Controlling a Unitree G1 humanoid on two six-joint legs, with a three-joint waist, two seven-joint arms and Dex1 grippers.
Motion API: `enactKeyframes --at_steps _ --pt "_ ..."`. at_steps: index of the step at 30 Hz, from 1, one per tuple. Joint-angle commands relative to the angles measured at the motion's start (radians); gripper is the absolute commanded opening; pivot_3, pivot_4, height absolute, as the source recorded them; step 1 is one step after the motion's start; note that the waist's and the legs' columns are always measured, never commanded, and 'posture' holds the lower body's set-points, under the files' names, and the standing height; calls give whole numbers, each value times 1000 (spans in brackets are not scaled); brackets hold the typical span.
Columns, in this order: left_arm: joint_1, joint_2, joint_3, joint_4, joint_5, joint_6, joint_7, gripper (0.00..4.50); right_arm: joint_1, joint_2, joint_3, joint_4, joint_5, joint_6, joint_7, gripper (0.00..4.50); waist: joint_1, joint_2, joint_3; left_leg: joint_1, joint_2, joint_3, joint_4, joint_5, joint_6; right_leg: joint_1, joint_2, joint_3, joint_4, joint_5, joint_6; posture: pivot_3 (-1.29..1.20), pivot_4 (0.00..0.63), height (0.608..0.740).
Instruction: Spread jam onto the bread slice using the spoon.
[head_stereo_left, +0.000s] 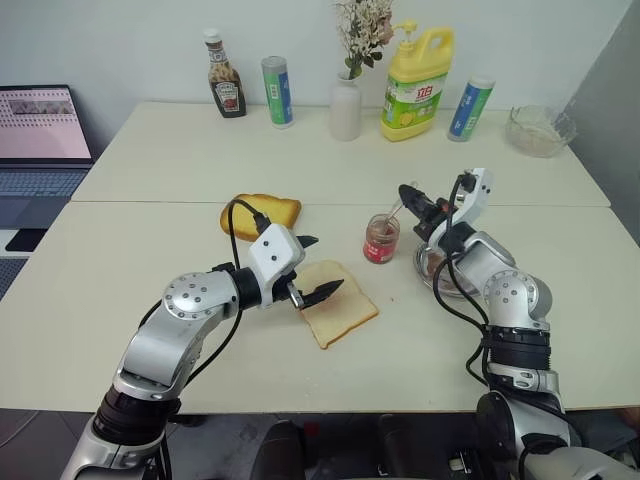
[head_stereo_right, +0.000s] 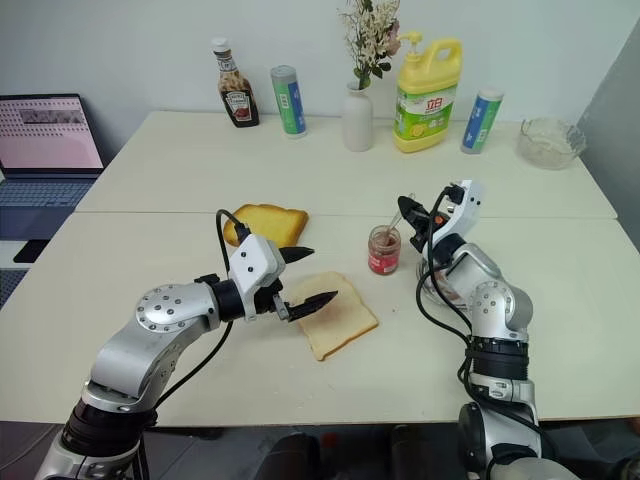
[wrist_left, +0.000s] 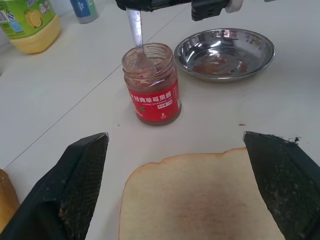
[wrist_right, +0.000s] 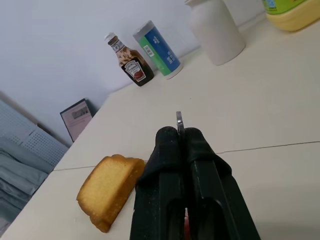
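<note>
The jam jar (head_stereo_left: 381, 239), small clear glass with a red label, stands on the table right of the bread slice (head_stereo_left: 338, 302), a thin pale tan square lying flat. The spoon (wrist_left: 136, 35) stands with its bowl down inside the jar (wrist_left: 152, 85). My right gripper (head_stereo_left: 408, 196) is shut on the spoon's slim handle (wrist_right: 179, 120) just above the jar. My left gripper (head_stereo_left: 322, 266) hovers open over the far-left edge of the slice (wrist_left: 200, 200), its fingers (wrist_left: 80, 185) wide apart with nothing between them.
A round steel dish (wrist_left: 225, 50) with red smears sits right of the jar, under my right arm. A thicker golden slice (head_stereo_left: 262, 213) lies behind my left gripper. A ketchup bottle (head_stereo_left: 226, 90), cans, vase, yellow detergent bottle (head_stereo_left: 417, 84) and glass bowl (head_stereo_left: 540, 130) line the far edge. A laptop (head_stereo_left: 40, 140) sits left.
</note>
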Motion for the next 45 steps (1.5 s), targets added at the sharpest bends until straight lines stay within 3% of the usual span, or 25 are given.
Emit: enactKeyframes --at_steps 1,25,39,45 --pt "-17 5 1 -30 6 -11 0 4500 -26 2 -34 -44 49 15 -28 37 0 0 0 0 0 0 0 0 0 0 0 0 0 0 0 0 150 740" --pt "-29 -4 -11 -3 33 -41 -2 4500 -42 -5 -104 -73 189 68 -114 37 -1 0 0 0 0 0 0 0 0 0 0 0 0 0 0 0 150 740" --pt "-30 1 -10 21 42 -69 -13 4500 25 -202 266 -193 -215 -230 185 37 0 0 0 -1 0 0 0 0 0 -1 0 0 -1 0 0 0 150 740" --pt "-29 1 -8 22 46 -73 -14 4500 35 -228 326 -155 -341 -371 252 37 0 0 0 -1 0 0 0 0 0 -1 0 0 -1 0 0 0 150 740"
